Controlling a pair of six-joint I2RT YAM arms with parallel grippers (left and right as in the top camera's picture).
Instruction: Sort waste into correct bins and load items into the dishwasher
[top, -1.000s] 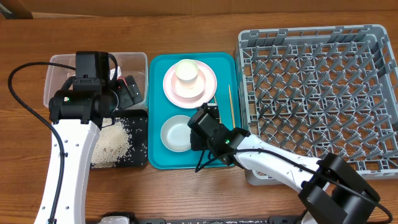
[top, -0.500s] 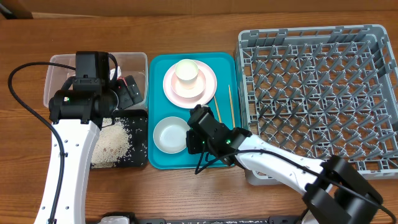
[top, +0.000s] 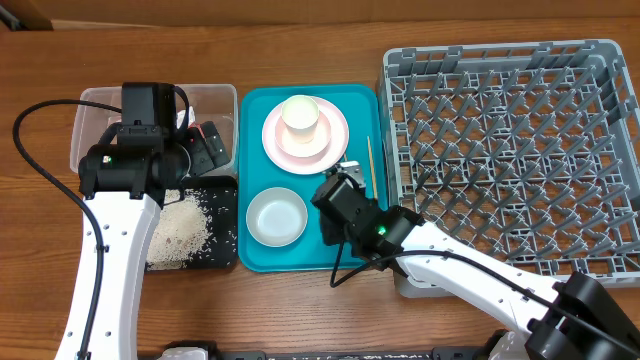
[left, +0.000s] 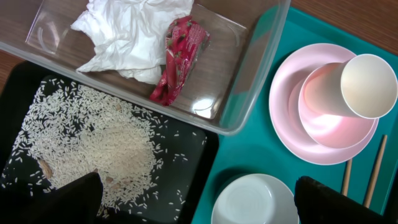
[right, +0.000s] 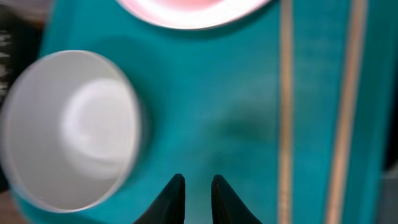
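The white bowl (top: 276, 216) sits on the teal tray (top: 258, 108), empty, and shows in the right wrist view (right: 68, 130). The pink plate (top: 325, 150) holds the white cup (top: 300, 115). Two chopsticks (right: 286, 106) lie on the tray's right side. My right gripper (right: 198, 196) is slightly open and empty, low over the tray between bowl and chopsticks. My left gripper (left: 199, 202) is open wide, empty, above the bins. The napkin (left: 134, 31) and red wrapper (left: 180, 59) lie in the clear tub (left: 249, 81). Rice (left: 93, 143) lies in the black tray (left: 186, 155).
The grey dish rack (top: 510, 150) stands to the right of the teal tray, with no items in it. The tub and black tray sit side by side left of the teal tray. Wooden table (top: 300, 300) surrounds everything.
The bowl has slid a little left on the teal tray. My right gripper has since pulled away to the right, toward the chopsticks. The left arm has not moved.
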